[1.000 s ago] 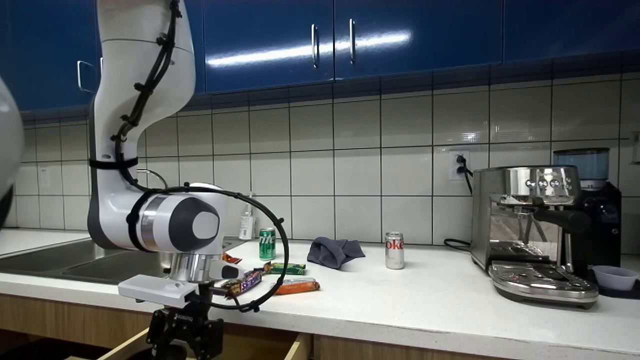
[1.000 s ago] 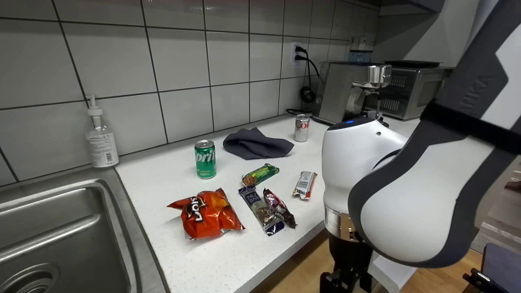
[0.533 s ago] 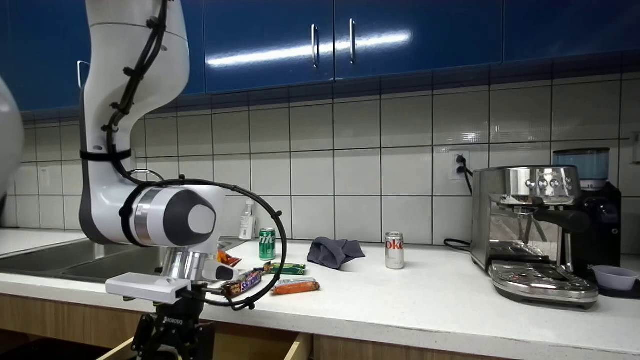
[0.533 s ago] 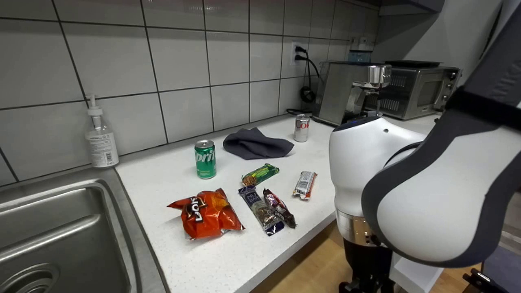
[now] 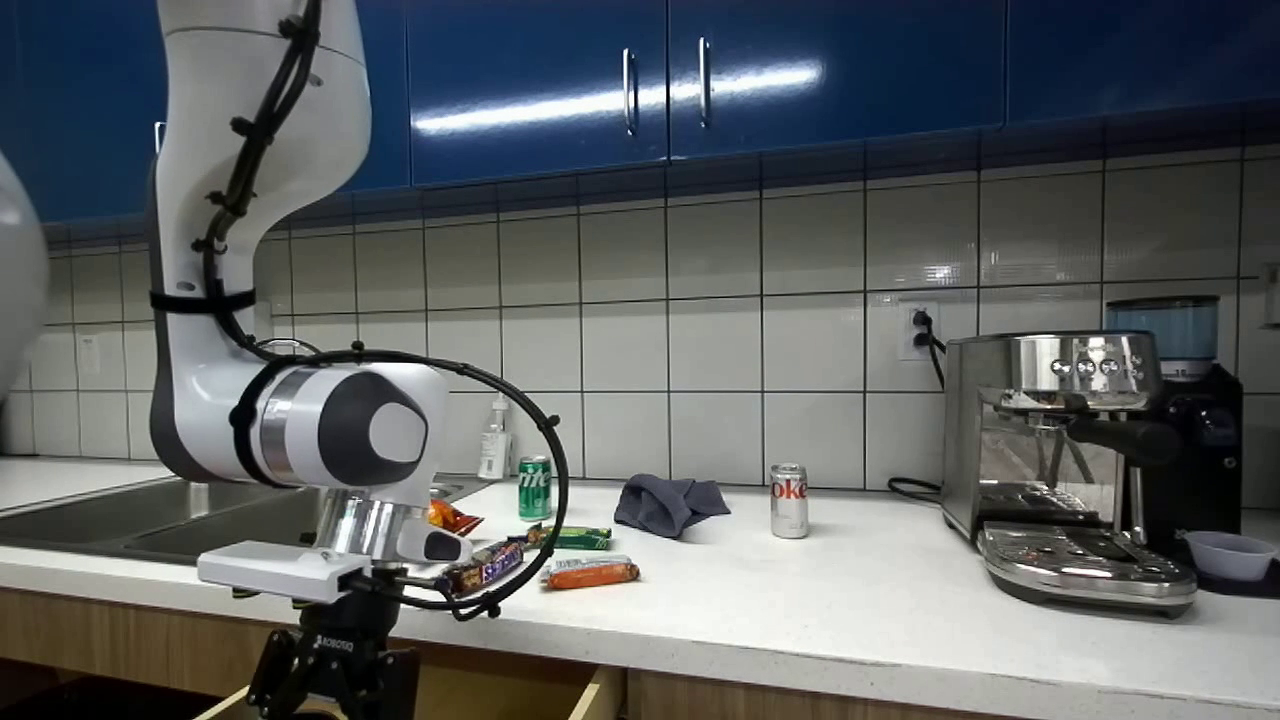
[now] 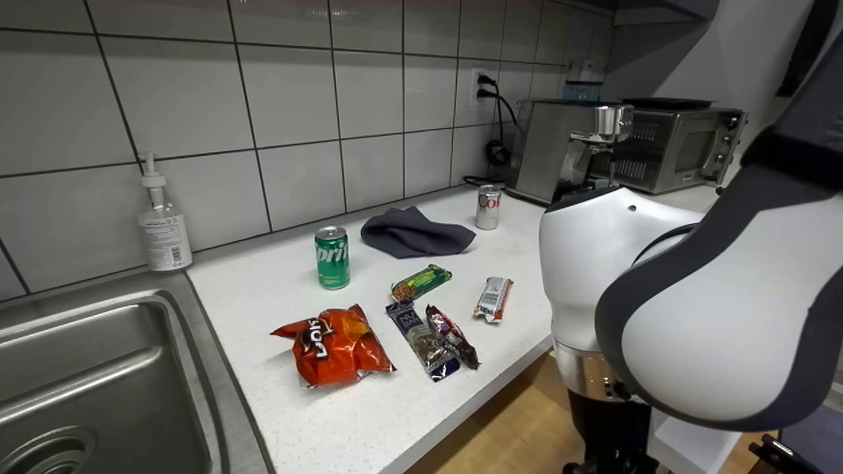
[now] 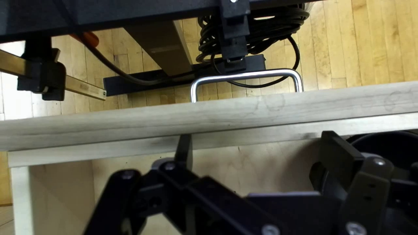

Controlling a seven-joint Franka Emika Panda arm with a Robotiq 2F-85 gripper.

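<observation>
Over the pulled-out drawer [image 7: 228, 117], the gripper [image 7: 259, 150] points down with its jaws spread wide and nothing between them; whether a finger touches the wood, I cannot tell. The handle [image 7: 246, 77] sits on the outer face, presumably for pulling, while a dark round object [image 7: 400, 145] rests inside, where the walls probably keep it contained.

Arm [image 6: 718, 316], tool [image 7: 257, 148] shifted farther from counter [image 6: 369, 415]; more of steel oven [image 6: 688, 150] exposed in exterior view.
</observation>
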